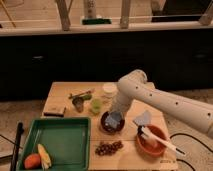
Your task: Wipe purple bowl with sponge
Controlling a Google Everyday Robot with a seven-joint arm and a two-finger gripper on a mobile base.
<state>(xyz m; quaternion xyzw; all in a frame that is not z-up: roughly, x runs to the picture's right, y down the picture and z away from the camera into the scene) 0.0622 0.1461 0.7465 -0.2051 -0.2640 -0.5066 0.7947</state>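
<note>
I have the sponge (116,118) at the purple bowl (111,122), which sits near the middle of the table, a little right of centre. The gripper (115,113) hangs right over the bowl, its fingers closed on the sponge, so I judge the wiping step is either in hand or about to start. Whether the pad is pressed on the bowl's floor or is still above it, I cannot tell.

Next I would lower the sponge if it is not yet down, and sweep it round the inside wall and floor, pressing lightly so the bowl does not slide or tip, and keeping the arm (165,102) clear of its neighbours.

Just right of the bowl lies a pale cloth (143,119), pointed at its far end, touching or nearly touching the rim of the orange bowl (150,142). That bowl stands at the near right with a white utensil (162,142) lying across it. Near the bowl, toward me, is a bunch of grapes (108,148). On its far left stand a green cup (96,105) and a metal cup (78,104); a white cup (109,90) is farther back.

A green tray (60,140) fills the near left, holding an orange (32,161) and a corn cob (44,156) in its near corner. A small block (54,110) lies at the far left.

The table (65,92) is pale wood. Behind it runs a dark counter front with a lit ledge above.
</note>
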